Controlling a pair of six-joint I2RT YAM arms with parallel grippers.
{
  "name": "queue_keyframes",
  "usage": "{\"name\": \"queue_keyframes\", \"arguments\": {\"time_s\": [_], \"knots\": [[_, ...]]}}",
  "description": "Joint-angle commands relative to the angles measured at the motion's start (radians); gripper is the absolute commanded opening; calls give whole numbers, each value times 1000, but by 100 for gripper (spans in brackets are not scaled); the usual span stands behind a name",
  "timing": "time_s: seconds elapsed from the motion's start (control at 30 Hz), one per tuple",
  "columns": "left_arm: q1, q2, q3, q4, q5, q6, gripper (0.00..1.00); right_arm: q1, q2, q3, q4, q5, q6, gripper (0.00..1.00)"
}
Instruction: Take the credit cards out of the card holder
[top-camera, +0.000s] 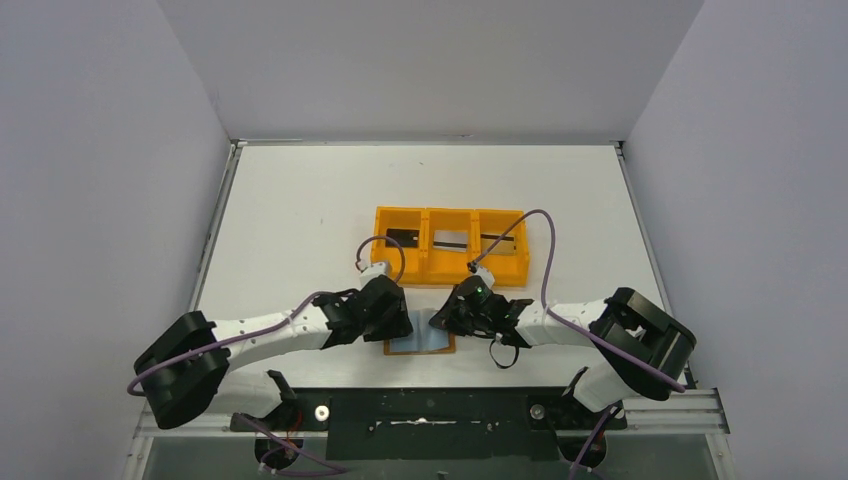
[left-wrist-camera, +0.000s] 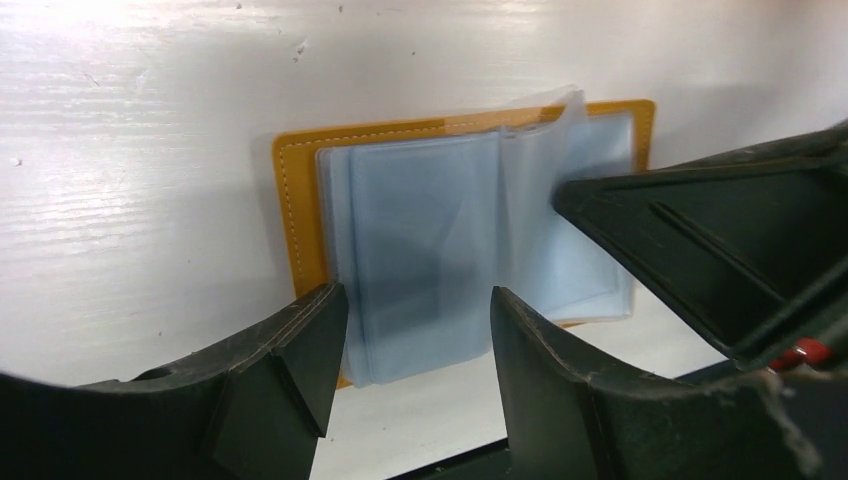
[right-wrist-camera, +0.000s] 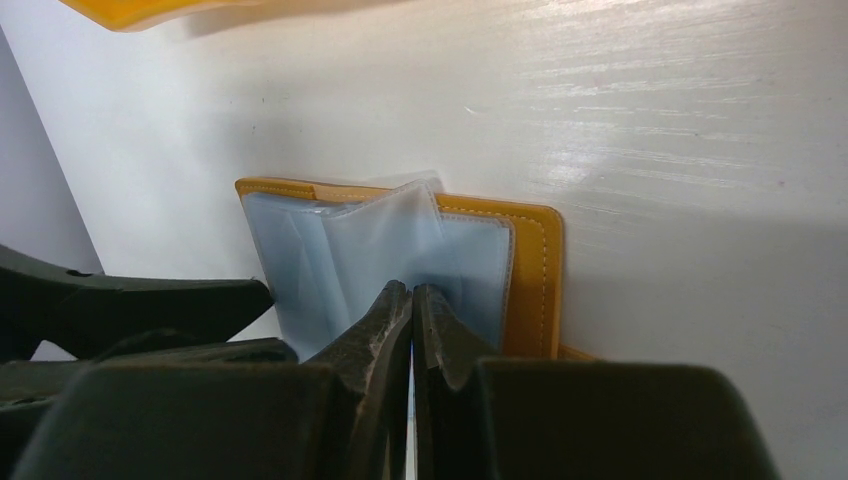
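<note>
Just at card holder (left-wrist-camera: 296, 215): left claw (left-wrist-camera: 415, 320) agape, right claw (right-wrist-camera: 411, 300) closed.

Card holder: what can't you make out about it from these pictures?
- Top view: most of the card holder is covered by the left end effector and the right end effector.
- Left wrist view: whether the clear sleeves hold anything; the plastic is hazy and layered.
- Right wrist view: whether the shut right end effector pinches a sleeve; its own fingers hide the contact.
</note>
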Motion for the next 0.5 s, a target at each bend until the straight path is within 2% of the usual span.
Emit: {"name": "queue_keyframes", "arguments": {"time_s": [0.0,0.2,0.47], "knots": [[-3,68,51,35,24,24,54,4,39,-11,-103,24,-28,0],[-4,102,50,51,46,19,53,4,44,-9,-105,24,-28,0],[-15,-20,74,-85,-124,-15,55,3,43,-9,-107,24,-27,0]]}}
